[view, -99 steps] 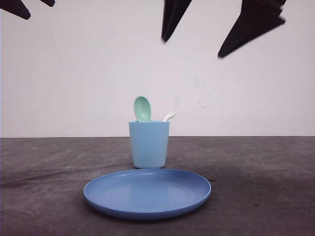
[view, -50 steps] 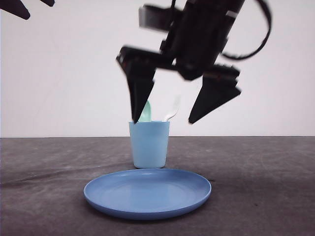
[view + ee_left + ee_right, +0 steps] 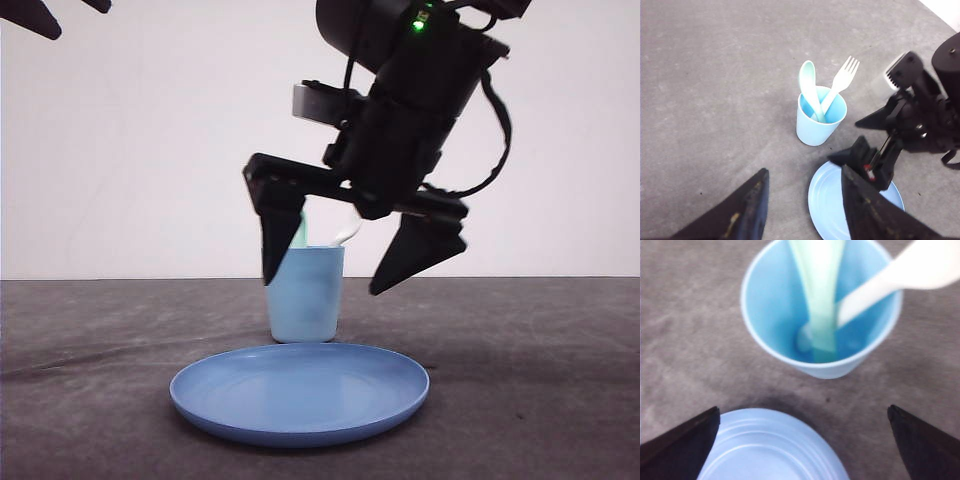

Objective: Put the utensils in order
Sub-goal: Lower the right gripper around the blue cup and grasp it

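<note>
Front view showed the right gripper spread wide by the cup, ready to grab the spoon or fork.

Right claw spread wide

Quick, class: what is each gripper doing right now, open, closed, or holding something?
Left gripper: open, holding nothing.
Right gripper: open, holding nothing, fingers spread near the cup.
</note>
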Available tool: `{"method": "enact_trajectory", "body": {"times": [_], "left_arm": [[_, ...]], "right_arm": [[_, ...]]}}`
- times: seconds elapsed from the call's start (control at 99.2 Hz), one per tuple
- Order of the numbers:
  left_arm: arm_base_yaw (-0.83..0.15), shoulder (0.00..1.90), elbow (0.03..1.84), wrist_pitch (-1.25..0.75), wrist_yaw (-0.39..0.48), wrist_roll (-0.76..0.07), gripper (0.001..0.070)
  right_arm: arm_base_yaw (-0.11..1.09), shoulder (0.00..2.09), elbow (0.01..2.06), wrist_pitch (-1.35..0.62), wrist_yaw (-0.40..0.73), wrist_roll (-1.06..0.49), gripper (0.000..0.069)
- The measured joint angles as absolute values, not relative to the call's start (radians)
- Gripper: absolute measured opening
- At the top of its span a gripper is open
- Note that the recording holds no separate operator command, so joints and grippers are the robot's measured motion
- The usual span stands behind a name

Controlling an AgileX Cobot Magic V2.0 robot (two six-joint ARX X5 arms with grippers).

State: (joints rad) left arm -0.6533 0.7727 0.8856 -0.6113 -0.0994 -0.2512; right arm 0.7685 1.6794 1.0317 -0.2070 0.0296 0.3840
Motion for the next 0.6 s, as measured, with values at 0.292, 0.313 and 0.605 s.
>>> {"method": "enact_trajectory", "body": {"times": [0.292,0.313,0.605], "left_arm": [[-0.653,0.773,0.886,-0.611,-0.099,-0.251,0.027],[-0.653,0.773,0.886,-0.611,-0.099,-0.251,0.027],[-0.653,0.773,0.886,-0.611,-0.099,-0.251,0.027]], "right_arm": [[0.744,1.737,1.04,-0.168,0.026,0.384,0.0681],[0.742,1.737,1.044,-0.167,0.026,0.384,0.0681],[0.724,1.802,1.118,-0.17,0.019,0.383,0.0681]]}}
